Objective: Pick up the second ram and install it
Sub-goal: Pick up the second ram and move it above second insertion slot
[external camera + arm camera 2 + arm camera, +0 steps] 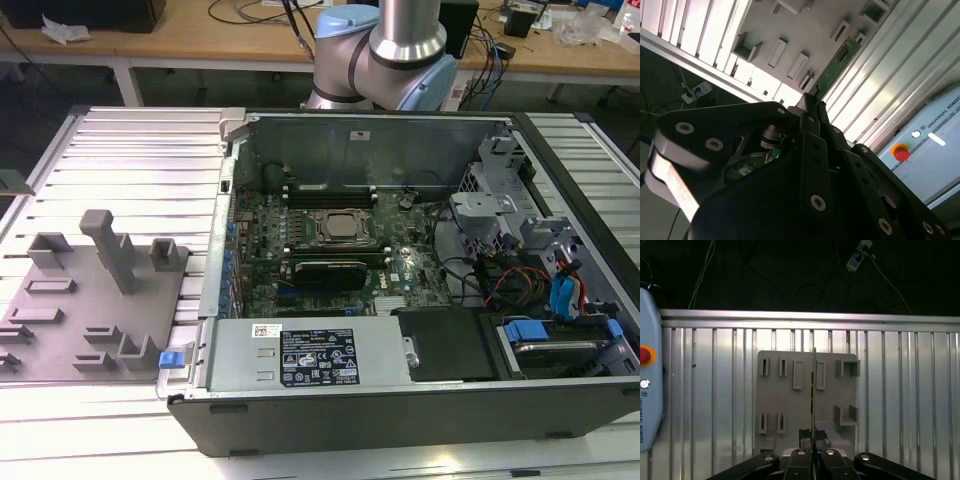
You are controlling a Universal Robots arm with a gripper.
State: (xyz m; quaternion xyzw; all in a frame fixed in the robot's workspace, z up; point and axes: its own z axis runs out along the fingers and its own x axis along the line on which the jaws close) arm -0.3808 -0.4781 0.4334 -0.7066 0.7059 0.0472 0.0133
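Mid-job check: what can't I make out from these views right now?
- Exterior view: the arm is cut off by the top edge.
- Exterior view: the slots are too small to tell which are filled.
- First wrist view: the ram is edge-on, so its faces and notch are hidden; the pincer covers its held end.
- Second wrist view: the pincer's body hides the ram's lower part.

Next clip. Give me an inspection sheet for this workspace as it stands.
Surface: ribbed metal table, carrying a grey fixture plate and an open computer case.
Job's things: RAM stick, seen edge-on against the fixture plate in the first wrist view.
Clutter: crumpled white item on the back bench.
Claw: claw shut on the RAM stick.
Cables: wire bundle inside the case; loose leads on the bench.
Surroundings: teach pendant with a red button.
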